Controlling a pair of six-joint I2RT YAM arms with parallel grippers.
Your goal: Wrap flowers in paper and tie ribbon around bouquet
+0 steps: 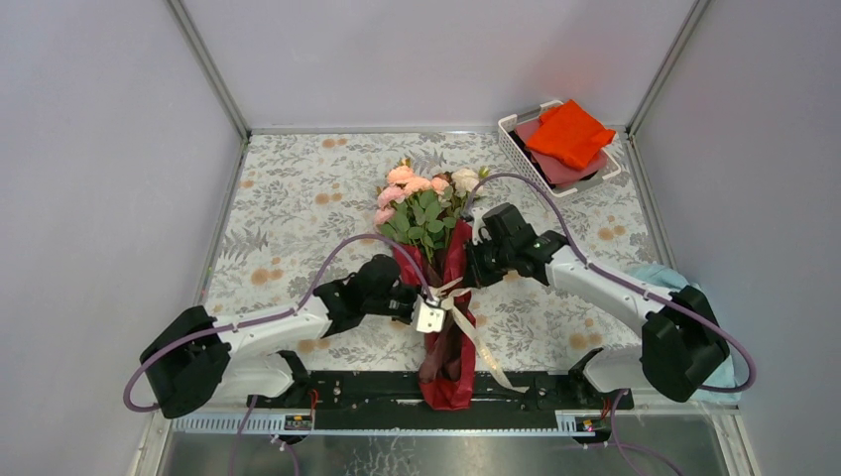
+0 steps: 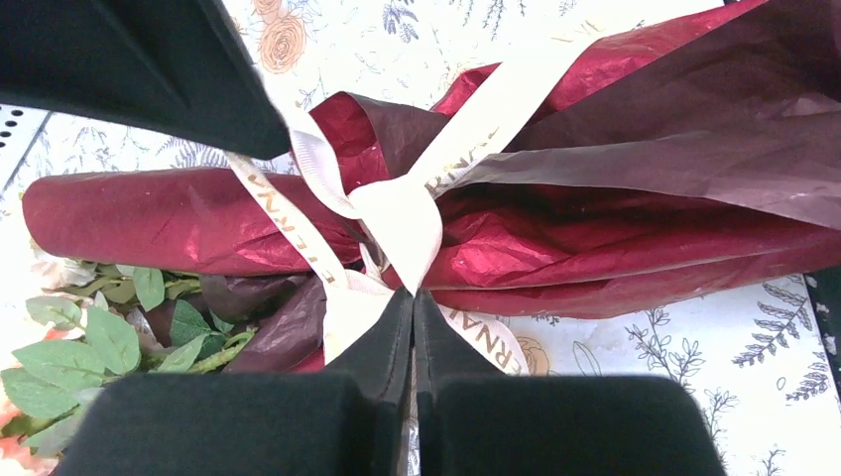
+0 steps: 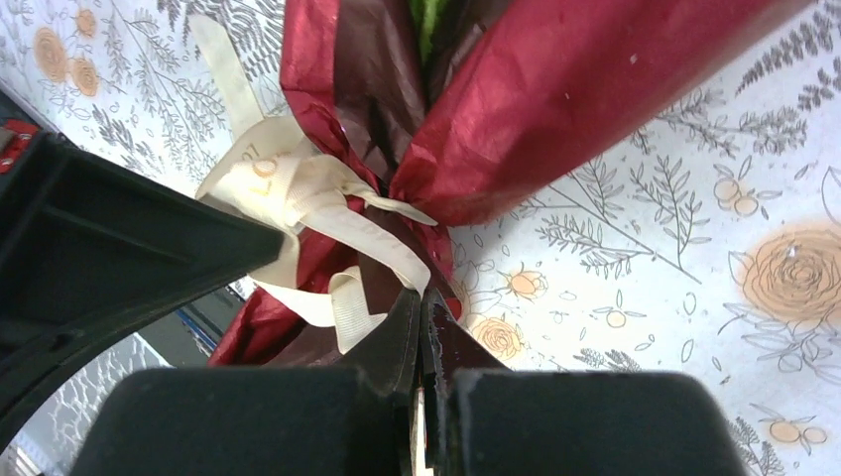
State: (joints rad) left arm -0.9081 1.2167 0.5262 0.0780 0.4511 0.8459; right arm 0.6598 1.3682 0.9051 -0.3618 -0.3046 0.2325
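The bouquet lies along the middle of the table, its pink, peach and cream flowers (image 1: 421, 193) at the far end. Dark red paper (image 1: 448, 372) forms the cone round the stems. A cream ribbon (image 1: 466, 317) is knotted round the cone's waist, with one tail trailing toward the near right. My left gripper (image 1: 424, 309) sits at the knot's left side, and in the left wrist view it (image 2: 414, 296) is shut on a ribbon (image 2: 402, 213) strand. My right gripper (image 1: 472, 270) is at the knot's right side and is (image 3: 423, 296) shut on another ribbon (image 3: 288, 183) strand against the paper (image 3: 555, 109).
A white basket (image 1: 516, 149) at the back right holds an orange cloth (image 1: 568, 134) over a dull pink one. A light blue cloth (image 1: 664, 276) lies by the right arm. The black base rail (image 1: 377, 392) runs along the near edge under the cone's tip.
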